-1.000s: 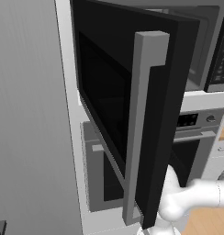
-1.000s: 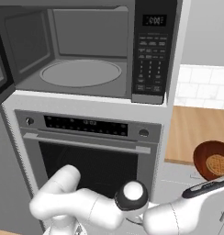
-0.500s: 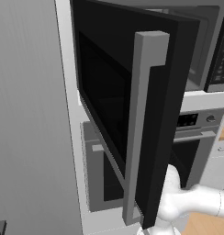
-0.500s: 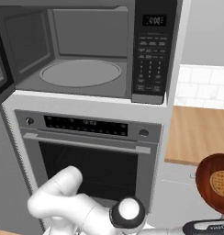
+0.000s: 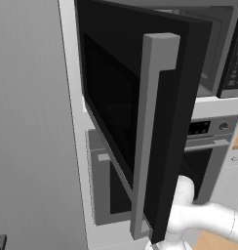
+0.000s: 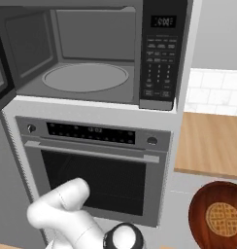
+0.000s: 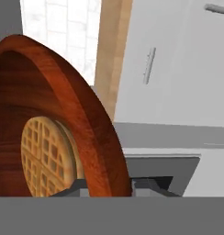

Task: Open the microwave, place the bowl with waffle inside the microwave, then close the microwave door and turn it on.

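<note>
The microwave (image 6: 161, 53) stands open, showing its round glass plate (image 6: 85, 77). The microwave door (image 5: 116, 93) is swung out to the left, its tall grey handle (image 5: 149, 136) facing me. The brown wooden bowl (image 7: 81, 110) with the waffle (image 7: 45, 156) is tilted in the hand view, its rim between my fingertips. My gripper (image 7: 114, 188) is shut on that rim. In the right base view the bowl (image 6: 199, 219) and waffle (image 6: 223, 220) hang low at the right, below the microwave's level.
A stainless oven (image 6: 98, 170) sits directly under the microwave. A wooden counter (image 6: 212, 141) with a white tiled wall (image 6: 217, 90) lies to the right. White cabinet fronts (image 7: 178, 59) are in the hand view. A tall grey panel (image 5: 28, 122) stands at the left.
The bowl has come down and a little left in the right base view, from the right edge to the lower right corner. The arm's wrist has sunk lower. The door has not moved.
</note>
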